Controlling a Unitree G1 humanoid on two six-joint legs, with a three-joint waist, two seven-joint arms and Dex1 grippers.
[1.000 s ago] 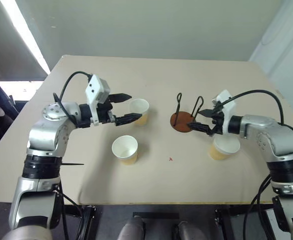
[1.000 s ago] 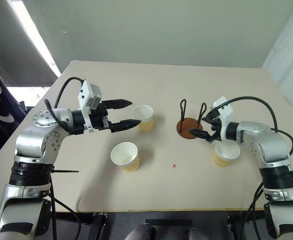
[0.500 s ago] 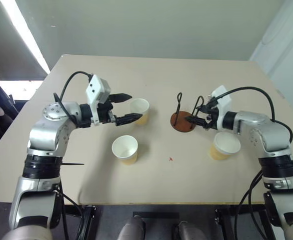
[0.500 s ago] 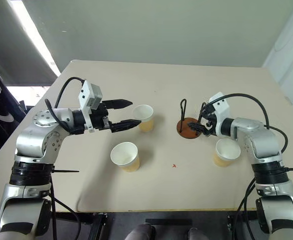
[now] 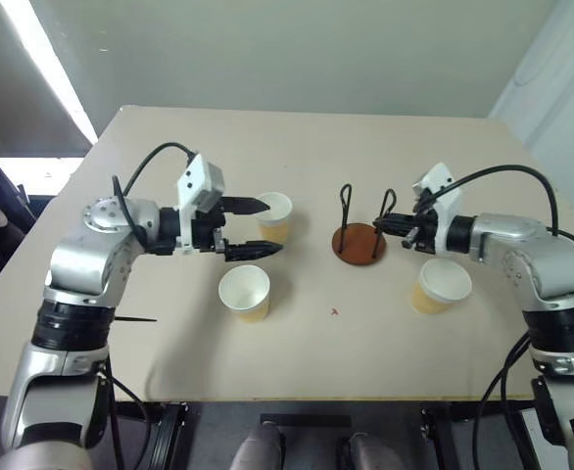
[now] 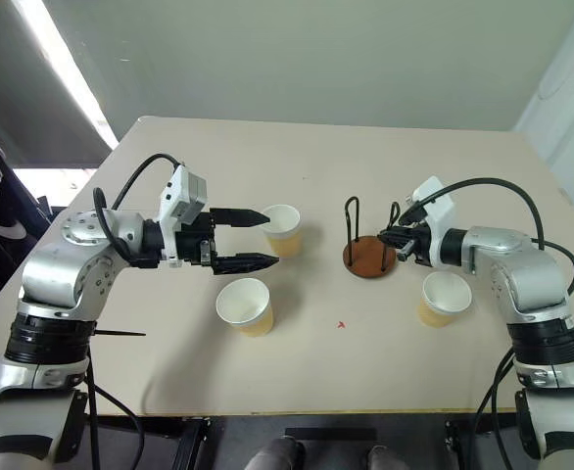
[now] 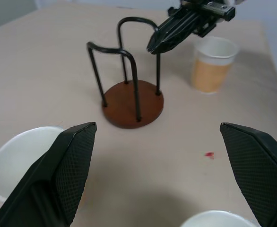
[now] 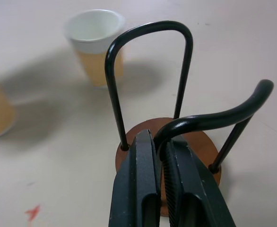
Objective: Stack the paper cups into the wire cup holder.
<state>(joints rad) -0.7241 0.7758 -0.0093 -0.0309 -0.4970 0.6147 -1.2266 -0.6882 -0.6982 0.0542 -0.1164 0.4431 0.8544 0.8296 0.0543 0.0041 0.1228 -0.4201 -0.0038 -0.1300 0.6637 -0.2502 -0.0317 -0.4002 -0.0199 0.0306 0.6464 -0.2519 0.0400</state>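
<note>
The right hand (image 8: pixel 160 156) has closed on the wire cup holder (image 6: pixel 368 257), apparently shifting it slightly.

Head pair: looking forward and down from above the near edge of the tabletop (image 5: pixel 297 372), both arms in frame, right eye offset slightly, same scene shared. Left wrist: close and low, facing right across the tabletop between its own wide-spread fingers (image 7: pixel 70 163), taking in the wire cup holder (image 7: pixel 131 101) and the right gripper (image 7: pixel 152 47) beyond. Right wrist: very close, facing left, pressed up against the holder's near loop, with a paper cup (image 8: pixel 96 45) behind. Holder common to all four.
</note>
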